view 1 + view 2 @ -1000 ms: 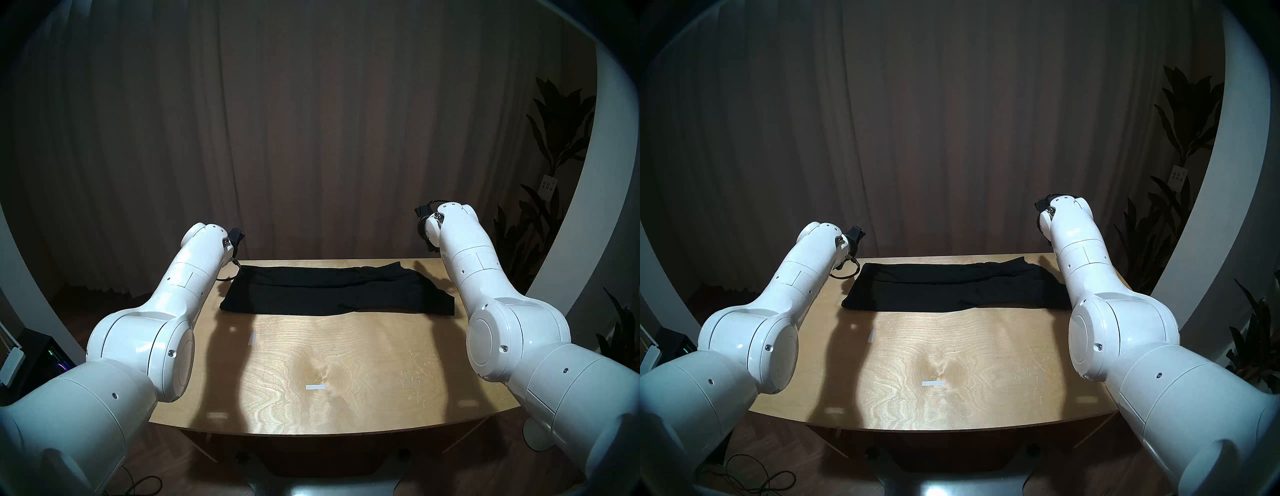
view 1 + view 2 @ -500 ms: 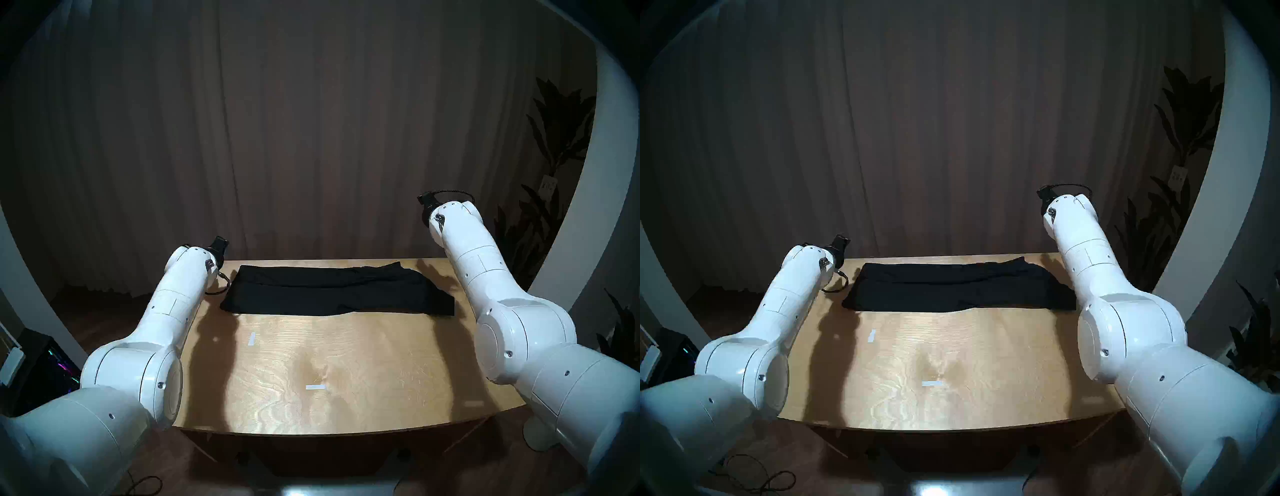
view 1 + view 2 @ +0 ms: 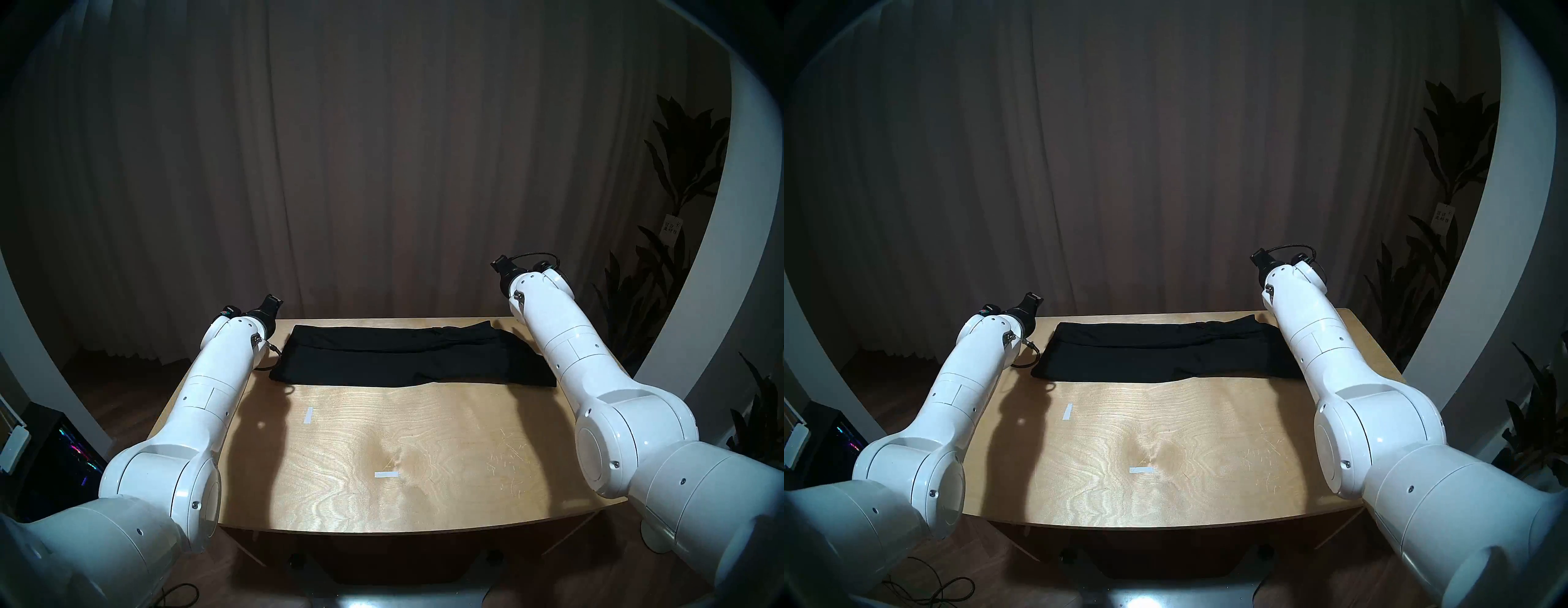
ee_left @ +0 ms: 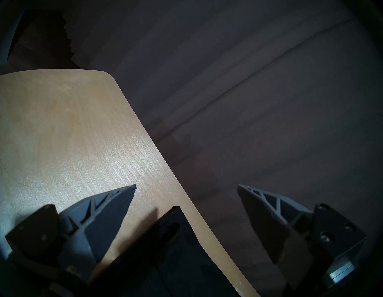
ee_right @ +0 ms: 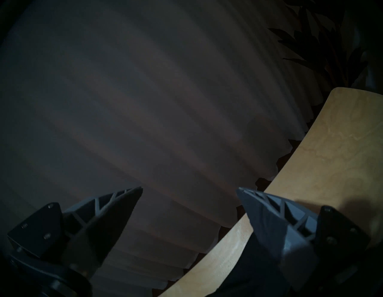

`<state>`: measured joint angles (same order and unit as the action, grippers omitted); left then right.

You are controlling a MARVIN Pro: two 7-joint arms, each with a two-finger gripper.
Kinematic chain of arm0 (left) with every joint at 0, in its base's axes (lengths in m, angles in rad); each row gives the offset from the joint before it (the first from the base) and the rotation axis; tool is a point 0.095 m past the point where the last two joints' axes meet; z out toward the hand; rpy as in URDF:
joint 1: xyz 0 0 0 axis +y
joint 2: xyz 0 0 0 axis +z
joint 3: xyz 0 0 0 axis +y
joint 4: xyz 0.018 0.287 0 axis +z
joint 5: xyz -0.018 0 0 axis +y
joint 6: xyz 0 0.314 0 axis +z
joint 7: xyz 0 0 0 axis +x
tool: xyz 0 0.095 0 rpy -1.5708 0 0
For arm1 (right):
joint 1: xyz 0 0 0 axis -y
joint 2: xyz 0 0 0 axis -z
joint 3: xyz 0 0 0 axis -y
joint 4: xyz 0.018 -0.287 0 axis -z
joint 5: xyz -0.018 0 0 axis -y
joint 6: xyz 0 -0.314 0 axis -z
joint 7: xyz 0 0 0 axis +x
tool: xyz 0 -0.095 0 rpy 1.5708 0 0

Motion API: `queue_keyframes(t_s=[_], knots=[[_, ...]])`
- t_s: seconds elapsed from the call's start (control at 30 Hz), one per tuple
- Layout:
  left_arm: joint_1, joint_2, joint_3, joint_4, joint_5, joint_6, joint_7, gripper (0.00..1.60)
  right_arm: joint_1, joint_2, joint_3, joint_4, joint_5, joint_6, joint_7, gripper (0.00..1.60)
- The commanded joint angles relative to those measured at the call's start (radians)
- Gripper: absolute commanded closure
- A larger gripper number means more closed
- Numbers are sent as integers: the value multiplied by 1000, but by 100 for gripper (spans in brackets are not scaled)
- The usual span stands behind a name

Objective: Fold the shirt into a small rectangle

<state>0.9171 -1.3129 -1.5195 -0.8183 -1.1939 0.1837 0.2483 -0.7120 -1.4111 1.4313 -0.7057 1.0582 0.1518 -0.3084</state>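
- The shirt [image 3: 413,356] lies flat as a long black band across the far part of the table [image 3: 424,446], its ends near the table's left and right sides; nothing holds it.
- The left gripper [image 4: 186,185] has its fingers well apart and empty, over the far left corner of the table, with a dark corner of cloth just below it in the left wrist view.
- The right gripper [image 5: 189,188] is likewise spread and empty, over the far right edge.
- The step in hand looks like reaching for the two ends of the band (a judgement from the pose, not a certainty).
- To do it well: lower each set of fingers straddling a corner, pinch all layers together, and lift both ends evenly so the stacked folds do not slide apart.
- Risk: soft fabric slips, and catching only the top layer would undo the fold.
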Motion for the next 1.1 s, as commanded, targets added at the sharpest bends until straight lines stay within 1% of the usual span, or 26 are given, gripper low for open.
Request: queue_keyframes(t_s=[0.0,0.53,1.07], knots=[[19,8,5,-67,6,-10,-35,0,-38,-4,-11,-46,-4,-7,25,0],[86,19,32,-160,28,-32,-80,0,-100,9,-27,-138,-20,-32,71,0],[174,44,43,-237,47,-50,-106,0,-198,24,-42,-222,-25,-41,113,0]])
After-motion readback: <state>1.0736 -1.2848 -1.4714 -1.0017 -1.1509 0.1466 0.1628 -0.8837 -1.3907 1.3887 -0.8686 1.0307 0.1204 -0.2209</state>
